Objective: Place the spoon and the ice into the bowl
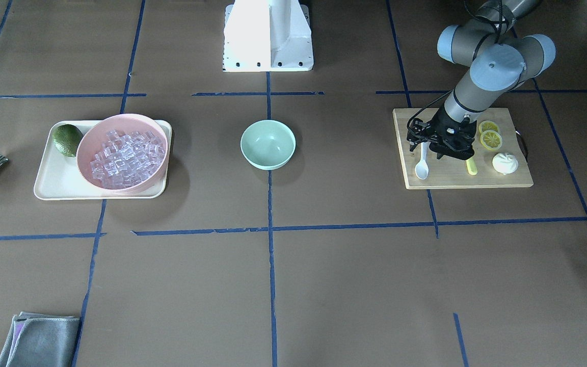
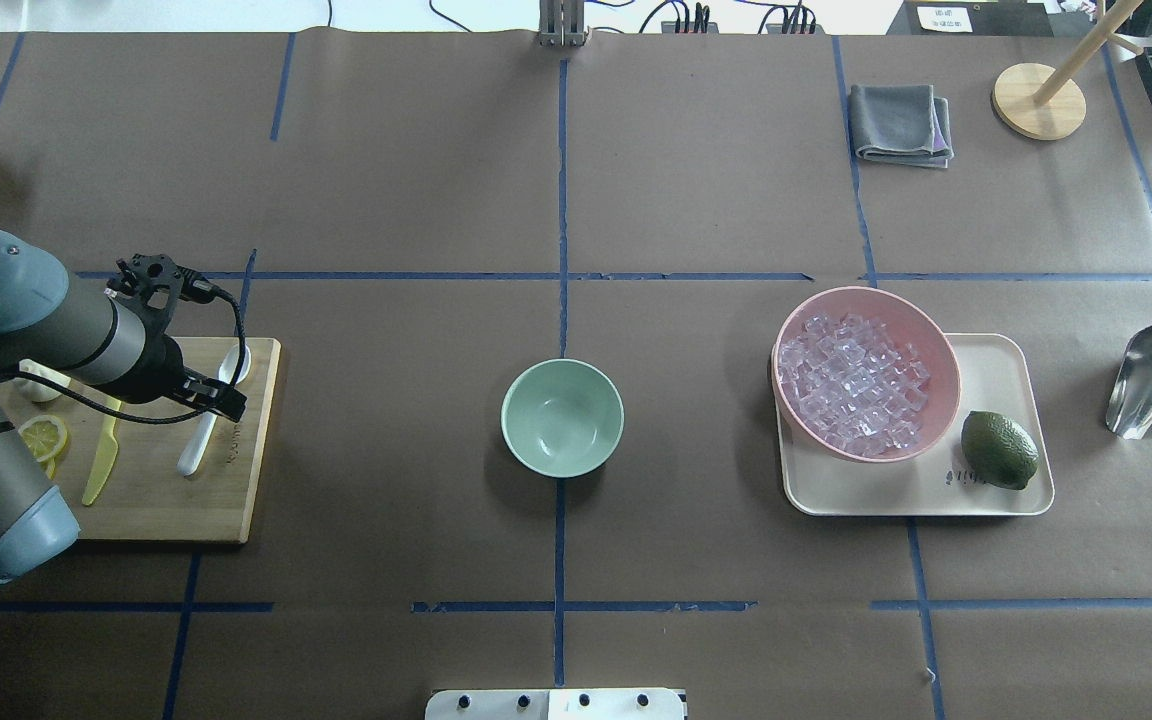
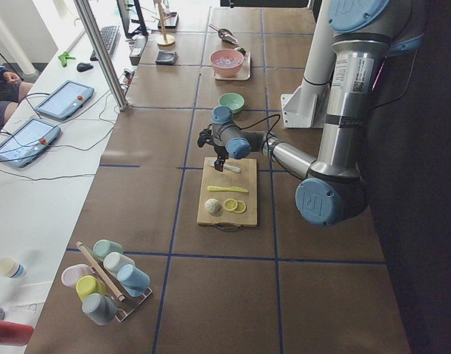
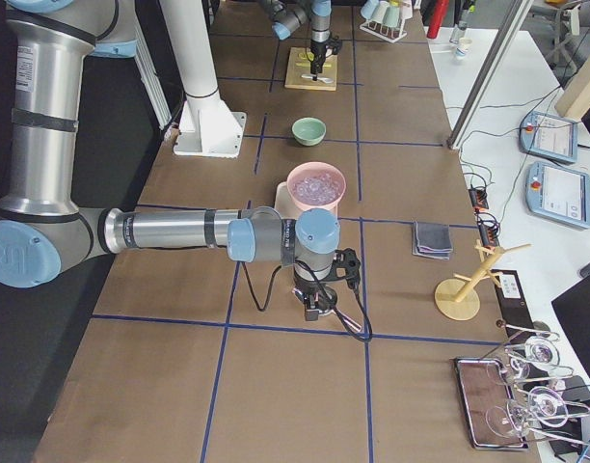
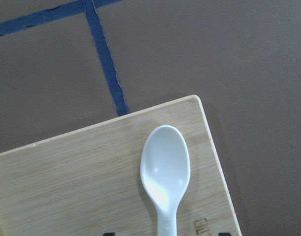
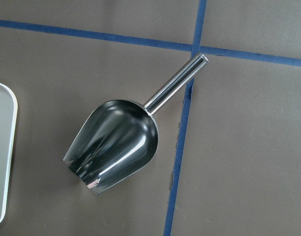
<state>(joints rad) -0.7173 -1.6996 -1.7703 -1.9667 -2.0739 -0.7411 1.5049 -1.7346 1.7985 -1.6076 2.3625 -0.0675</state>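
Observation:
The white spoon [image 1: 421, 168] lies on a wooden cutting board [image 1: 467, 179]; it also shows in the overhead view [image 2: 192, 452] and the left wrist view [image 5: 165, 167]. My left gripper [image 1: 432, 151] hangs low over the spoon's handle, open, a fingertip on each side. The mint-green bowl [image 2: 562, 417] stands empty at the table's middle. The ice [image 2: 851, 385] is heaped in a pink bowl [image 2: 941, 345]. My right gripper [image 4: 314, 307] hovers over a metal scoop [image 6: 116, 147]; it is open.
The pink bowl and a lime [image 2: 999, 450] sit on a cream tray [image 2: 996, 495]. A yellow-green knife [image 2: 101, 465], lemon slices [image 2: 43, 437] and a white bun [image 1: 504, 163] share the cutting board. A grey cloth [image 2: 901, 122] and a wooden stand [image 2: 1036, 100] are at the far right.

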